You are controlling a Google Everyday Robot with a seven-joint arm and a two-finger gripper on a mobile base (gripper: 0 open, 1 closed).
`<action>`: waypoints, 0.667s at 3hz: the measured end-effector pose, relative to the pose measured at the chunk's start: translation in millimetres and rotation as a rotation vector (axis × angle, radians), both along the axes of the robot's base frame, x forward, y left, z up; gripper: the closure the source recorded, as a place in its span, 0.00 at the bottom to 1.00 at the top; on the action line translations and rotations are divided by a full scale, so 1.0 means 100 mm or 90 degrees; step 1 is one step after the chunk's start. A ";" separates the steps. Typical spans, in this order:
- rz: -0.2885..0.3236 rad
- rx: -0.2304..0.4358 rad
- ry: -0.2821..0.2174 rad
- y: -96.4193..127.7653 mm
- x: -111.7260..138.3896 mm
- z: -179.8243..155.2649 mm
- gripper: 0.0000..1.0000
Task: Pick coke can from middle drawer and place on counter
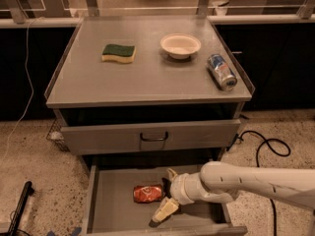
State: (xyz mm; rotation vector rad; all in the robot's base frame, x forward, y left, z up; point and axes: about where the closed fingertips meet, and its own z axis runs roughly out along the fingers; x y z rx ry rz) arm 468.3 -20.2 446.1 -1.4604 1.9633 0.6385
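Note:
The coke can [147, 193] lies on its side on the grey floor of the open middle drawer [110, 208], near its middle. My gripper [166, 192] reaches into the drawer from the right on a white arm. It is open, with one pale finger behind the can's right end and the other finger [165, 210] in front of it. The can's right end sits at the mouth of the fingers, and I cannot tell whether they touch it. The counter [147, 80] is the cabinet's flat grey top above.
On the counter lie a green and yellow sponge [118, 53], a white bowl [180, 45] and a blue and silver can [221, 71] on its side near the right rim. The shut upper drawer front [154, 136] overhangs the open drawer. A black cable [266, 146] lies on the floor at right.

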 end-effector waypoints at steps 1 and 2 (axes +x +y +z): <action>0.005 -0.007 0.001 0.17 0.19 -0.19 0.00; 0.012 -0.012 0.001 0.33 0.31 -0.38 0.00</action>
